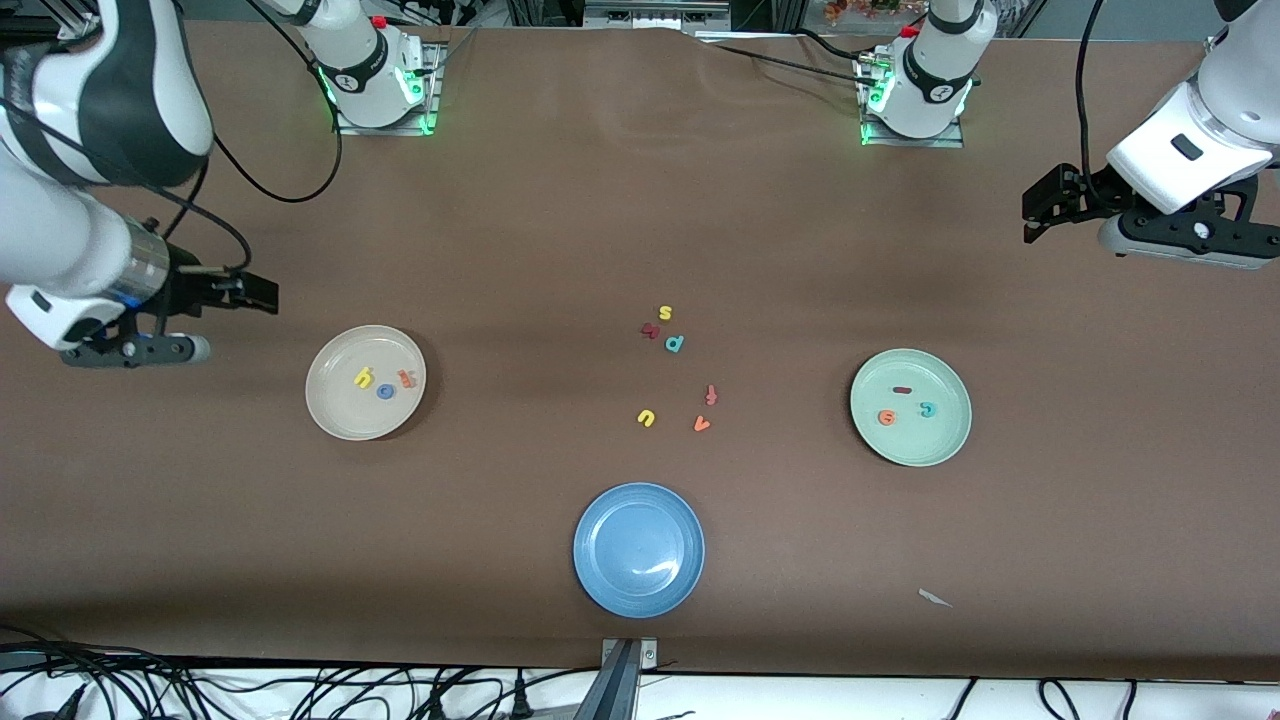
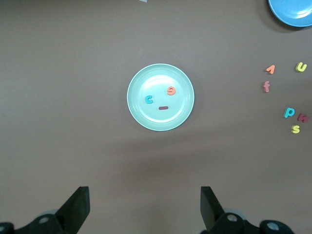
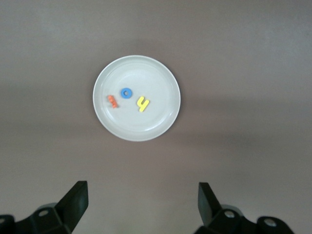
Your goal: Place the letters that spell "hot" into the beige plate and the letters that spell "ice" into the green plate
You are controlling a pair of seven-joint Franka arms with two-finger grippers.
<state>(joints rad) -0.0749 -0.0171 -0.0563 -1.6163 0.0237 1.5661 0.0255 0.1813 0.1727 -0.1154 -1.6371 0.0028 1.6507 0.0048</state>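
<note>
Sort looks done. Beige plate (image 1: 340, 415), toward the right arm's end of the table, holds 3 letters: yellow h (image 1: 363, 377), blue o (image 1: 385, 391), orange t (image 1: 405, 378). Green plate (image 1: 935, 445), toward the left arm's end, holds the dark red i (image 1: 902, 390), teal c (image 1: 928, 409), orange e (image 1: 886, 417).

Right gripper (image 1: 262, 291) is up in the air over bare table by the right arm's end edge, fingers wide apart, holding nothing. Left gripper (image 1: 1040, 205) is over bare table at the left arm's end, also fully spread and empty. Only the left arm looks parked; the right is still moving.

Risks from here, as I judge them:
- 6 distractor letters sit mid-table between the plates, s (image 1: 665, 313) among them. Any extra pick would drop a wrong letter in a plate.
- Foam letters are light; a low sweep over either plate could flick 1 out.
- The empty blue plate (image 1: 600, 580) at the front edge should stay empty.
</note>
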